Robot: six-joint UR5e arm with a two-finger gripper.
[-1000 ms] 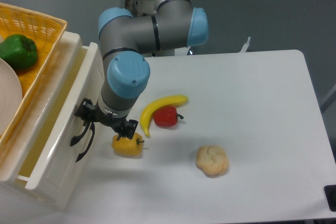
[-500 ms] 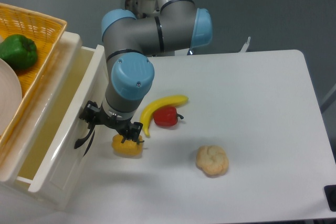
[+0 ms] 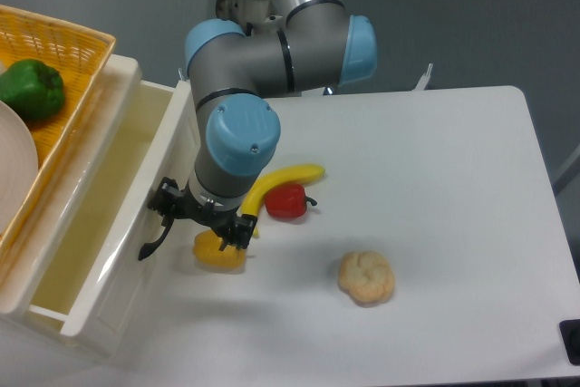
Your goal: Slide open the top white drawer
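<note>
The top white drawer (image 3: 107, 289) sticks out of the cabinet at the left, its cream inside showing empty. Its curved black handle (image 3: 152, 240) lies on the front panel. My gripper (image 3: 205, 217) points down right beside that panel, jaws spread wide. The left finger (image 3: 169, 200) is at the handle's upper end and looks hooked behind it. The right finger (image 3: 241, 227) hangs over a yellow pepper. The fingertips themselves are visible below the gripper body.
A yellow pepper (image 3: 217, 255) lies just under the gripper, with a banana (image 3: 283, 178) and a red pepper (image 3: 288, 202) to its right. A bread roll (image 3: 367, 276) lies further right. On the cabinet top, a wicker basket (image 3: 68, 47) holds a green pepper (image 3: 30, 88).
The gripper has moved right and slightly down, and the drawer front has come with it, so more of the drawer's inside shows. The black handle's lower end is still visible.
</note>
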